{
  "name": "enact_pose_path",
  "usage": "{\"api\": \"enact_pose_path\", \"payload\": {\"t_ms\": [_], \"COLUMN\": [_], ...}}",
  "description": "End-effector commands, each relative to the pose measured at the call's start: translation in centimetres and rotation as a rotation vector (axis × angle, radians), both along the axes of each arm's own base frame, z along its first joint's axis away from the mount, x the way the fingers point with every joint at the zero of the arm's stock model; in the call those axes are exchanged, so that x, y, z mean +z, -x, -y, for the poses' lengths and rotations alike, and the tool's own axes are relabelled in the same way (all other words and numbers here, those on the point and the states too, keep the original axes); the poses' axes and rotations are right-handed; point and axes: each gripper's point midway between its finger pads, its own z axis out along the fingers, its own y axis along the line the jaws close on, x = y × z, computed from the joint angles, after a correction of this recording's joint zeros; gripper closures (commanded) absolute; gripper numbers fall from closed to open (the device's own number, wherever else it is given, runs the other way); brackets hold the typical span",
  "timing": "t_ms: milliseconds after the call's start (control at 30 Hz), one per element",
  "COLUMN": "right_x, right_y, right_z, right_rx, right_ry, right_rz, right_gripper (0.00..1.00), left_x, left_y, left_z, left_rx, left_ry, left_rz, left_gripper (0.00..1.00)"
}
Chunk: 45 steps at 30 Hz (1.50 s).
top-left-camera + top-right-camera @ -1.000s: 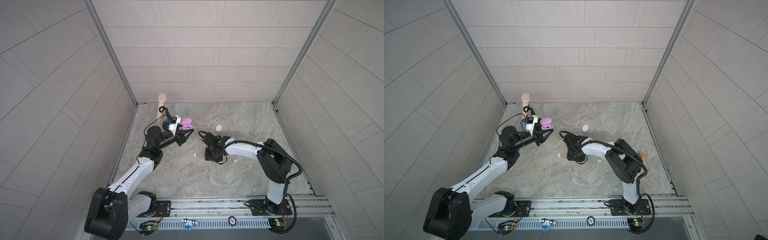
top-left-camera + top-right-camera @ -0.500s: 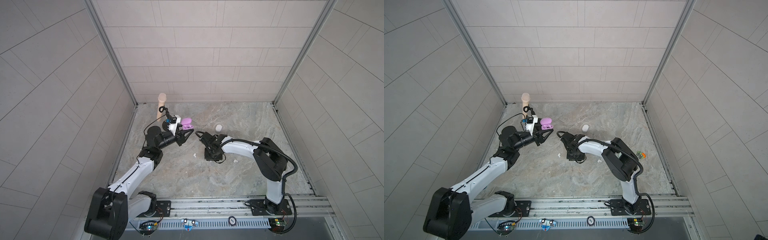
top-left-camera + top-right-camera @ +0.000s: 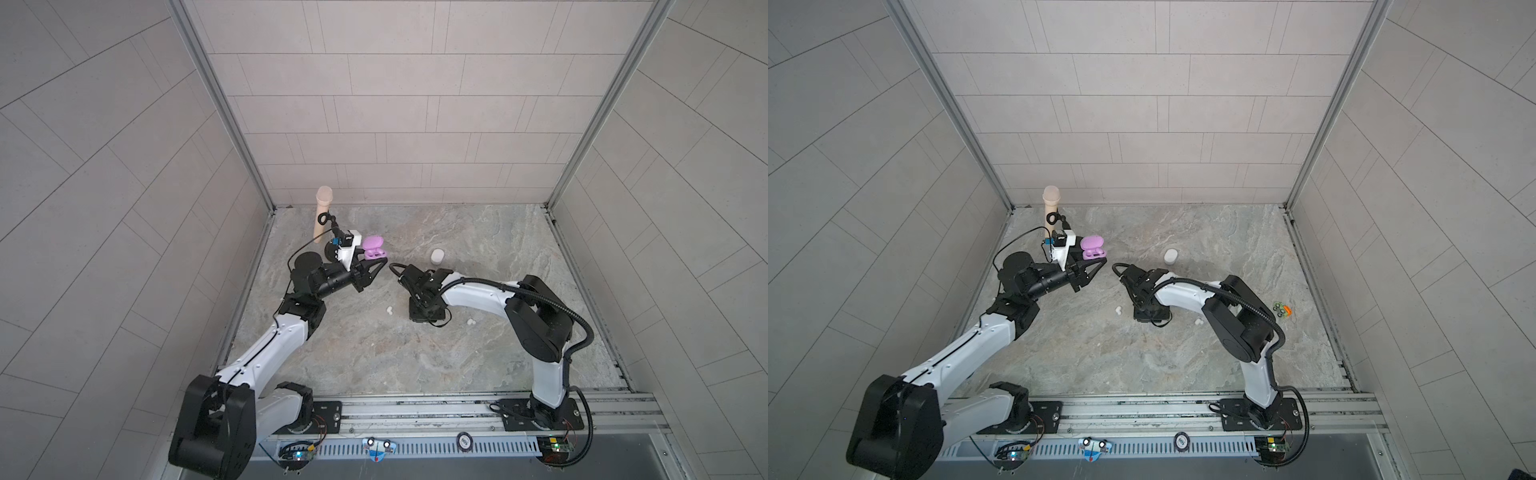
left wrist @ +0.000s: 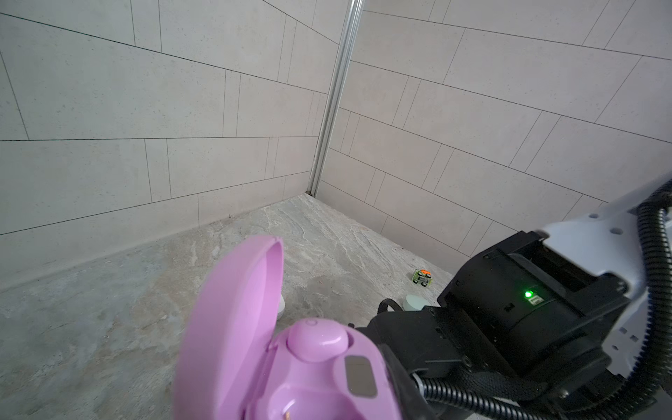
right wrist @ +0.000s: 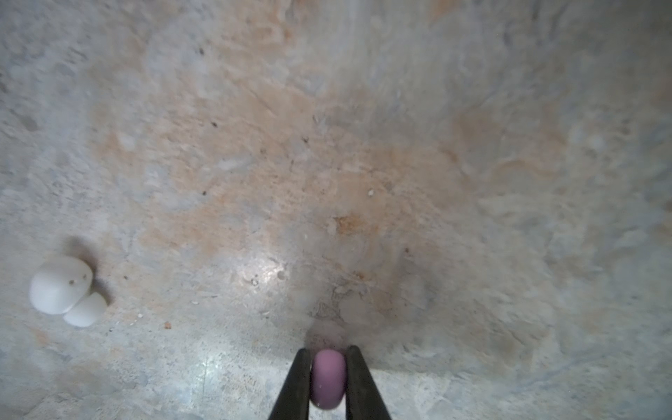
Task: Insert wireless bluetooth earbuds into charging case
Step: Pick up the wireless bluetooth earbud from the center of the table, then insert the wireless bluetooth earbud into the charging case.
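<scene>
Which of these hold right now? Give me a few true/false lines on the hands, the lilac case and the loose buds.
The right hand grips a white earbud. False: it is shut on a lilac earbud.
The lilac case has its lid open. True.
A white earbud lies on the table, apart from the right hand. True.
The left hand is empty. False: it is shut on the lilac case.
</scene>
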Motion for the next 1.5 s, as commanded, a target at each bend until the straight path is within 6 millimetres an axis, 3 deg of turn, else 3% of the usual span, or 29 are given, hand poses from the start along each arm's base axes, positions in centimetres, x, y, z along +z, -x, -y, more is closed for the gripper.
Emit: {"api": "enact_pose_path", "payload": {"t_ms": [0,167,500,1100,1167,1333,1467], "right_x": [-1.4,0.2,7.4,26.8,28.7,31.7,32.6], "right_y": [1.1,0.5,0.8,0.7,0.4,-0.1,-0.1], "right_z": [1.4,1.1,2.1,5.4,5.6,4.9,3.8], "right_rx": [0.009,0.010,-0.014,-0.049,-0.066,-0.079,-0.078], "right_ry": [0.085,0.040,-0.116,-0.578,-0.637,-0.770,-0.844], "right_rz": [-0.045,0.006,0.154,0.558,0.612,0.652,0.633], "right_gripper": [0.88,0.90,0.91,0.90,0.89,0.89,0.89], "left_x": [0.9,0.7,0.3,0.4,0.2,0.1,0.6], "left_y": [0.6,0.6,1.0,2.1,3.2,3.8,4.1], "left_z": [0.2,0.5,2.4,8.1,9.8,12.4,13.9], "left_rx": [-0.021,-0.029,-0.065,-0.189,-0.239,-0.299,-0.330], "left_ry": [0.017,0.016,0.029,0.030,0.026,0.034,0.045], "left_rz": [0.036,0.029,0.015,0.096,0.110,0.122,0.152], "left_gripper": [0.82,0.81,0.81,0.80,0.80,0.80,0.80]}}
